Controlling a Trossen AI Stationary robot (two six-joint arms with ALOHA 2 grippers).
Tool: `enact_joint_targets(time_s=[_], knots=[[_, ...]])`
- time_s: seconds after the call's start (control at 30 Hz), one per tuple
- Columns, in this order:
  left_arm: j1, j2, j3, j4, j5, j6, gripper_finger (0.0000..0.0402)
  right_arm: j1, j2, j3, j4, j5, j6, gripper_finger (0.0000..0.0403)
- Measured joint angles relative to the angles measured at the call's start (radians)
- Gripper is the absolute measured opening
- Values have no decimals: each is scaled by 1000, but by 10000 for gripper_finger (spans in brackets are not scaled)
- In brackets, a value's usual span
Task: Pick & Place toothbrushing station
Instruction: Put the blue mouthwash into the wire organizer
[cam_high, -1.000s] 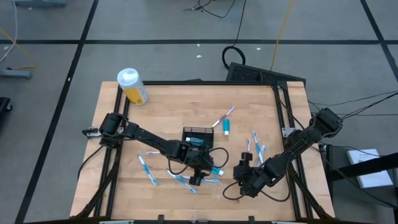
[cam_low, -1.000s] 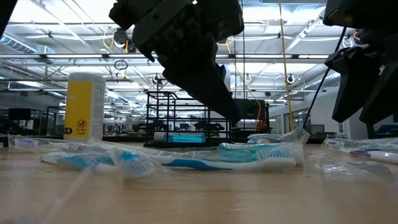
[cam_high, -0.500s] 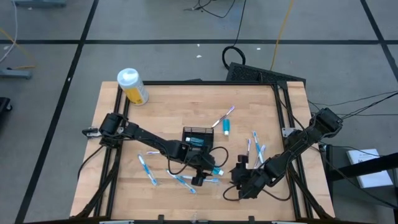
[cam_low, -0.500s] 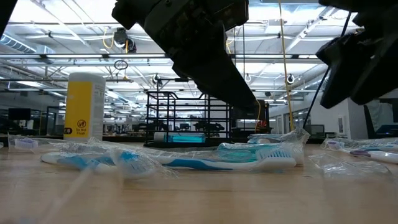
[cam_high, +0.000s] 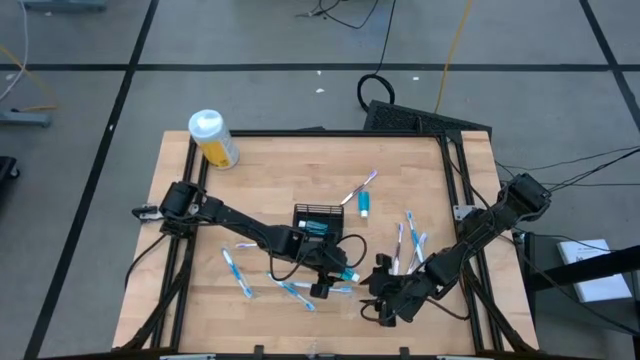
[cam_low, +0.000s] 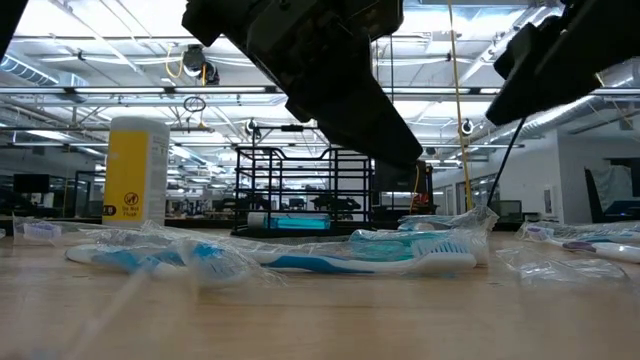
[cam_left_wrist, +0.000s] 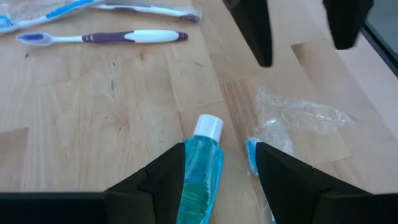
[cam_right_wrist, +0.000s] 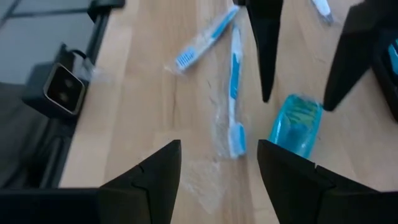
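Light wooden table in black frame, standing on grey floor crossed by dark lines. Black cable coil and yellow cord on floor behind table. Low view: large hall, bright ceiling strip lights, black shelving racks in distance.

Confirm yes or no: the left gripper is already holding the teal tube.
No: in the left wrist view the left gripper is open, and the teal tube lies flat on the table between its fingers.
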Motion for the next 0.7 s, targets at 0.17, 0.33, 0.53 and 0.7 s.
enact_joint_targets(time_s=[0.17, 0.33, 0.53, 0.7], knots=[[0, 0, 0, 7, 0, 7, 202, -2, 0, 0, 50, 28, -26, 205], [0, 0, 0, 9, 0, 7, 202, -13, 1, 1, 96, 1, -36, 205], [1, 0, 0, 9, 0, 12, 202, -20, 1, 1, 196, -72, -73, 205], [1, 0, 0, 9, 0, 15, 202, -17, 0, 1, 246, -159, -195, 205]])
